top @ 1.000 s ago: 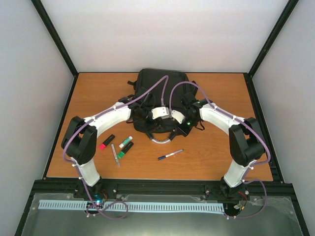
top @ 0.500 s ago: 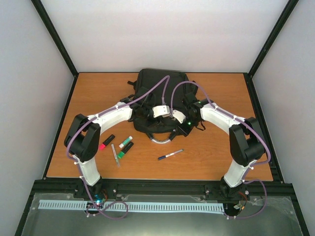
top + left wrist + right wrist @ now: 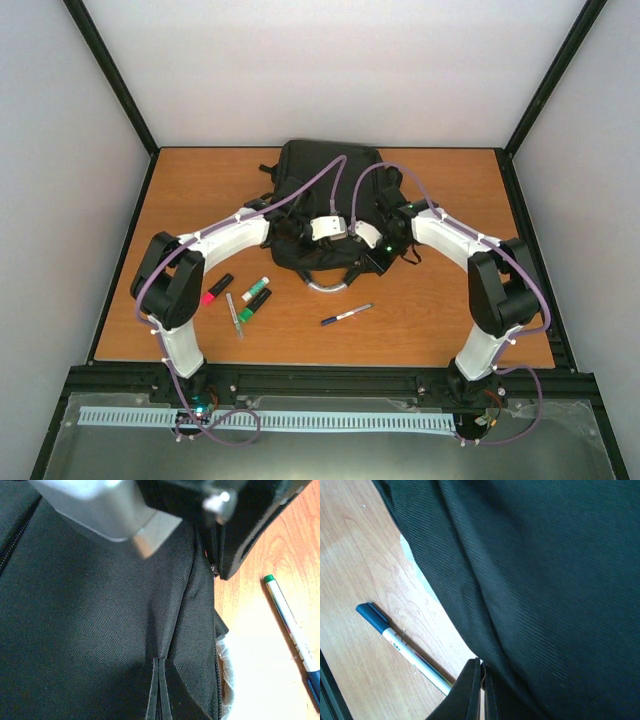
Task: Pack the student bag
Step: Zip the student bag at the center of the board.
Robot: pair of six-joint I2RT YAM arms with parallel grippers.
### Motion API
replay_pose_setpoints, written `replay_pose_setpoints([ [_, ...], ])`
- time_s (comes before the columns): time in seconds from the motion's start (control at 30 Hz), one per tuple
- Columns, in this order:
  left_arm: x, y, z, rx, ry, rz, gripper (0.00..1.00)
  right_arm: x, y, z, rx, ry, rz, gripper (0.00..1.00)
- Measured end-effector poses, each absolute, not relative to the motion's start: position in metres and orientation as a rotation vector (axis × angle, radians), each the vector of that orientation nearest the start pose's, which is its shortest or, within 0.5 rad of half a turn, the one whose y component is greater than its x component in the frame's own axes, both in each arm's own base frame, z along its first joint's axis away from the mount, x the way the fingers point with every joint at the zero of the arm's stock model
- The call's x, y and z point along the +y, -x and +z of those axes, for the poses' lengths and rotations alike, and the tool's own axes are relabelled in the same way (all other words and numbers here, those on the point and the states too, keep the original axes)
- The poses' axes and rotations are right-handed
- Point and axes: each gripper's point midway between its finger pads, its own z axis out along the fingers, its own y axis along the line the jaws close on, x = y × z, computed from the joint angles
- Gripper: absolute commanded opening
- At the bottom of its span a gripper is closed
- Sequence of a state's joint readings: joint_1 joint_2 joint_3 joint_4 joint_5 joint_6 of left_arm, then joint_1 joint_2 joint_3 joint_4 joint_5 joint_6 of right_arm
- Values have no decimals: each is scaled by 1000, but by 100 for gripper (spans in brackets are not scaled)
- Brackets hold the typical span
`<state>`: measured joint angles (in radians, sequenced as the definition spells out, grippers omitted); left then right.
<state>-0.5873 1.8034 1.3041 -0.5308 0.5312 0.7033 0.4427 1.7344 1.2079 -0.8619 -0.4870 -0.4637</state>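
Currently, the large black soft-fabric student bag (image 3: 320, 185) lies flat at the far centre of the brown wood-grain worktop (image 3: 200, 190), with its grey loop handle (image 3: 324, 284) at the near edge. Both arms reach inward and meet over the near half of the student bag.

1. Left pincer (image 3: 158, 692): fully closed. The two black fingers (image 3: 152, 695) press together with no gap. A raised crease of the black weave runs straight into the tips, so the left pincer has a pinch of bag fabric. The left pincer sits on top of the student bag, close to its near edge. Grey and black parts of the other arm hang just above it.

2. Right pincer (image 3: 481, 692): fully closed. Its tips meet at the lower border of the student bag and clamp the fabric edge. The bag fills the upper right of the right wrist view.

3. Slim white pen with a blue cap (image 3: 407, 650): lies on the worktop just beside the near right edge of the student bag and apart from both pincers. Small dark print on its barrel is too small to read.

4. Pink highlighter (image 3: 216, 289), two green highlighters (image 3: 255, 297) and a clear pen (image 3: 234, 315): grouped on the worktop near the left arm, apart from the student bag.

No brand or label can be read on the student bag.
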Motion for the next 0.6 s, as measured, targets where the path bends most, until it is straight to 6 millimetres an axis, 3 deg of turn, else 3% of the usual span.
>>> replay_pose_setpoints([
  [0.6, -308, -306, 128, 1875, -1652, -640, 1, 156, -285, 60, 2634, 1217, 624, 3],
])
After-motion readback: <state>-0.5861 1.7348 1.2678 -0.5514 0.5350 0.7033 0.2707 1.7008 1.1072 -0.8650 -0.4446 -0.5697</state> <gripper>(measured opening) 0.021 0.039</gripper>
